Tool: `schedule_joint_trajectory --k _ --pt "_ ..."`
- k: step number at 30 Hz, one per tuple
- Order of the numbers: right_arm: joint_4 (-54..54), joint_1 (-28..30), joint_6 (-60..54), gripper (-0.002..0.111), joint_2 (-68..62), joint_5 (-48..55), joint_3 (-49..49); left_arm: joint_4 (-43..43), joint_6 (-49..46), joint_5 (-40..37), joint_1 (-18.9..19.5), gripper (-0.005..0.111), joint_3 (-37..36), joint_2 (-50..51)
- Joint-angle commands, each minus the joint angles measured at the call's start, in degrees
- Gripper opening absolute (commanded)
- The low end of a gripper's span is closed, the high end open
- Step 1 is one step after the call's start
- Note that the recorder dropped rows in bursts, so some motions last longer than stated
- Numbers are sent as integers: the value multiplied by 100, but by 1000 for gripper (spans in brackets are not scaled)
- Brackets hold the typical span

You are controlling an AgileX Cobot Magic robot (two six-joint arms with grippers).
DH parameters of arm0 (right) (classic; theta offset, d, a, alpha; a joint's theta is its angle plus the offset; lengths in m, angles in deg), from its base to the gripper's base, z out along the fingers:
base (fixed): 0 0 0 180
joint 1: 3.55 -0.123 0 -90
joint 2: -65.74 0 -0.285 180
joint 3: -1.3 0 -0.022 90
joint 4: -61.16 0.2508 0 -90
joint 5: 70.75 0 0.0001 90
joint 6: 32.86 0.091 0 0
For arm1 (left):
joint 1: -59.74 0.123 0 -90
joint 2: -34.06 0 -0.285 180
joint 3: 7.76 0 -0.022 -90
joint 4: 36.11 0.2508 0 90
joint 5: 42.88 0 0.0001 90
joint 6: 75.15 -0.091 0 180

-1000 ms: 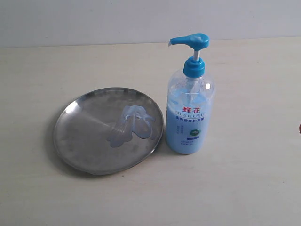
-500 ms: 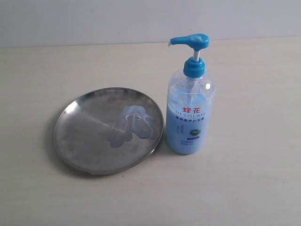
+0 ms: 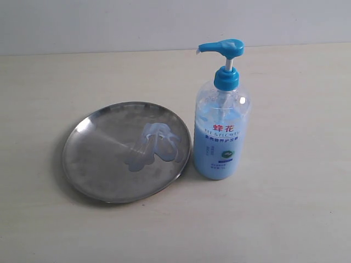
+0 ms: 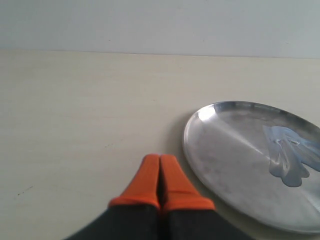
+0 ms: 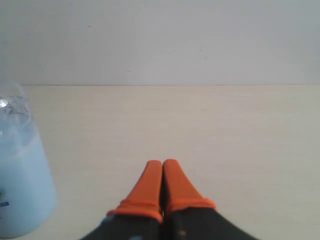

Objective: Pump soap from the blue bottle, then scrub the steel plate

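Soap (image 3: 155, 147) pooled on steel plate (image 3: 93, 161) beside blue bottle (image 3: 221, 137): pumping apparently done, scrubbing not begun; left gripper (image 4: 160, 158), right gripper (image 5: 162, 163) fingers pressed together, empty.

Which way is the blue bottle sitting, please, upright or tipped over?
Upright: the blue bottle stands on its base beside the steel plate, pump head on top.

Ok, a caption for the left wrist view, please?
Left gripper, jaws shut, beside the steel plate smeared with pale blue soap.

A pale cream tabletop (image 3: 285, 219) meets a plain grey-white wall (image 3: 109, 24).
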Motion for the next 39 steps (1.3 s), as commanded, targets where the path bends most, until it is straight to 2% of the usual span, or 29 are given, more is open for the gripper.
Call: schedule_joint_trajectory --k 1,11,17,22,39 --pt "-32 181 -54 0 37 8 28 -46 -28 37 6 0 -21 -25" --pt "196 210 -27 0 37 -58 28 -46 -28 37 6 0 -21 -25" --pt "1548 221 -1528 0 37 -21 28 -46 -28 37 6 0 -21 -25" --pt "1499 378 -1452 0 37 39 28 -46 -28 37 6 0 -21 -25" --pt "1499 378 -1451 0 37 39 28 -46 -28 37 6 0 -21 -25"
